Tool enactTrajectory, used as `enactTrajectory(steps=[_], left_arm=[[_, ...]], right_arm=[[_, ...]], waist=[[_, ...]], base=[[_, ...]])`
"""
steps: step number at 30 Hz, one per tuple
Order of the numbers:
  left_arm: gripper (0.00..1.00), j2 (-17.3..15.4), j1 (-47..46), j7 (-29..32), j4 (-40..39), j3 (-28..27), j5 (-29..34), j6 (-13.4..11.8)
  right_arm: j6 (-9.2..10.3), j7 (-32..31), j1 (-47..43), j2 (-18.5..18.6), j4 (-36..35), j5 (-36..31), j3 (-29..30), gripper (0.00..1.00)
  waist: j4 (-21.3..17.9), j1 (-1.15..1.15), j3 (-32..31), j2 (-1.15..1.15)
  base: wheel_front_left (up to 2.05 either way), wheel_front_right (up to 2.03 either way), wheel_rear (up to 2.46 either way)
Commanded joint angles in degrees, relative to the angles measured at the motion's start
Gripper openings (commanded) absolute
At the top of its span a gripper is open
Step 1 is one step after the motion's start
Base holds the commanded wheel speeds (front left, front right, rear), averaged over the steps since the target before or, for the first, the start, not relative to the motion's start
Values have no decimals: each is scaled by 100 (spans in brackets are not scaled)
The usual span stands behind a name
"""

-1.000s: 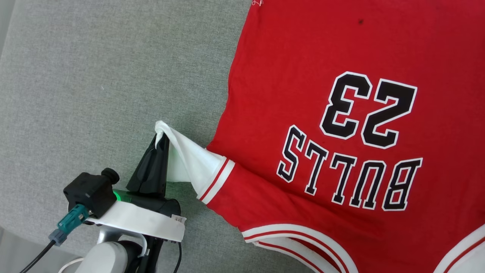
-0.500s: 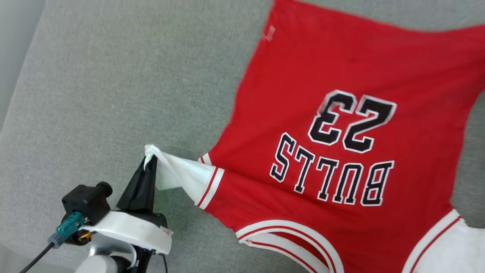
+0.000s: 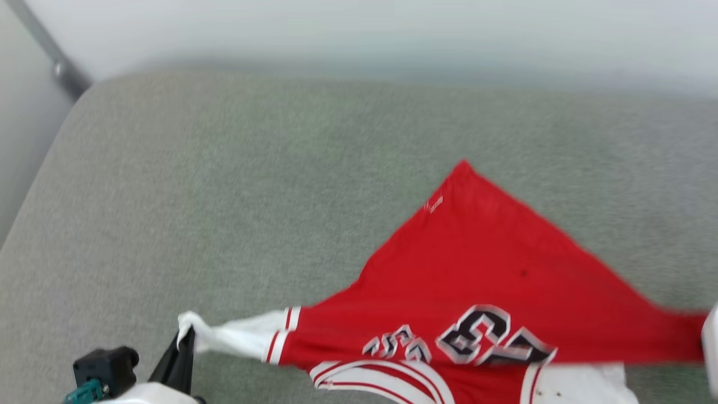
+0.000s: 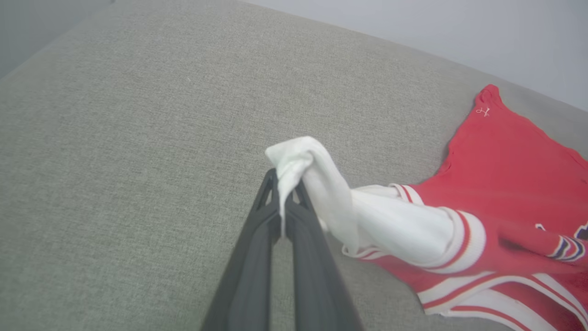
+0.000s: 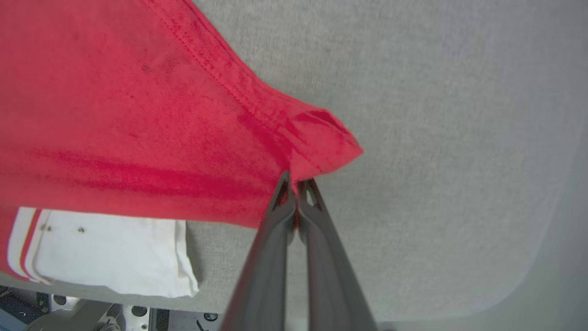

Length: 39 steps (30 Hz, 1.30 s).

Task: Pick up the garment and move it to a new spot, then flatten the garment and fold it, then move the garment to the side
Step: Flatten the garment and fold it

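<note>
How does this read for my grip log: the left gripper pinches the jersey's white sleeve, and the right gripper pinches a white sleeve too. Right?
Not quite. The left gripper does pinch the white sleeve of the jersey, but the right gripper is shut on a red hemmed corner, not a white sleeve. The right wrist view shows it.

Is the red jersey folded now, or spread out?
Neither: the jersey is pulled taut between the left gripper, shut on white trim, and the right gripper, shut on a red corner.
</note>
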State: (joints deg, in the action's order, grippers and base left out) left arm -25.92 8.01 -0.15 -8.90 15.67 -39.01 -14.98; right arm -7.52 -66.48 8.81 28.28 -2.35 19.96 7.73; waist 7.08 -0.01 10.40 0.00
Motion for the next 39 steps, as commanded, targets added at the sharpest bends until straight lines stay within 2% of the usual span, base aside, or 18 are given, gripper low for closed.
enactTrajectory(steps=[1, 8, 9, 10, 11, 13, 16, 20, 24, 28, 30, 33, 39], left_arm=[[0, -44, 148, 47, -19, -27, -40, -57], [0, -65, 570, 352, 10, 89, -225, -102], [0, -58, 588, 378, 3, 103, -251, -105], [0, -59, 607, 393, -2, 112, -251, -110], [0, -68, 631, 397, -13, 106, -251, -120], [0, -84, 682, 424, -36, 97, -278, -142], [0, -108, 701, 451, -76, 90, -291, -161], [0, -149, 613, 465, -132, 71, -272, -166], [0, -180, 449, 465, -221, 85, -208, -145], [0, -167, 220, 473, -321, 161, -131, -84], [0, -130, 71, 464, -365, 215, -83, -58], [0, -98, -189, 458, -390, 310, -16, 20], [0, 41, -711, 387, -308, 483, 96, 194]], right_arm=[[5, -9, -438, -167, -123, 103, 66, 0], [5, 193, -2429, -1105, -273, 301, 369, 0], [5, 270, -2575, -1282, -253, 349, 442, 36], [5, 363, -2711, -1398, -239, 341, 478, 90], [5, 465, -2817, -1456, -244, 312, 454, 100], [4, 726, -2883, -1669, -227, 370, 529, 100], [5, 1262, -2831, -1744, -263, 326, 582, 100], [4, 2457, -2450, -1735, -300, 137, 638, 100], [4, 3663, -1843, -1826, -87, 54, 637, 100], [4, 4376, -1095, -1894, 246, 83, 505, 100], [4, 4485, -681, -1877, 399, 121, 412, 100], [4, 4298, -39, -1811, 607, 157, 175, 100], [4, 2930, 1101, -1443, 1016, 331, -650, 100]], waist=[[-411, 1, -543, 0], [-567, 1, -998, 0], [-581, 1, -1016, 0], [-593, 1, -1041, 0], [-614, 1, -1054, 0], [-661, 1, -1074, 0], [-702, 1, -1077, 0], [-738, 1, -1012, 0], [-748, 1, -792, 0], [-675, 1, -474, 0], [-612, 1, -291, 0], [-498, 1, 36, 0], [-250, 1, 549, 0]], base=[[0, 0, 0], [0, 0, 0], [0, 0, 0], [0, 0, 0], [0, 0, 0], [0, 0, 0], [0, 0, 0], [0, 0, 0], [0, 0, 0], [0, 0, 0], [0, 0, 0], [0, 0, 0], [0, 0, 0]])
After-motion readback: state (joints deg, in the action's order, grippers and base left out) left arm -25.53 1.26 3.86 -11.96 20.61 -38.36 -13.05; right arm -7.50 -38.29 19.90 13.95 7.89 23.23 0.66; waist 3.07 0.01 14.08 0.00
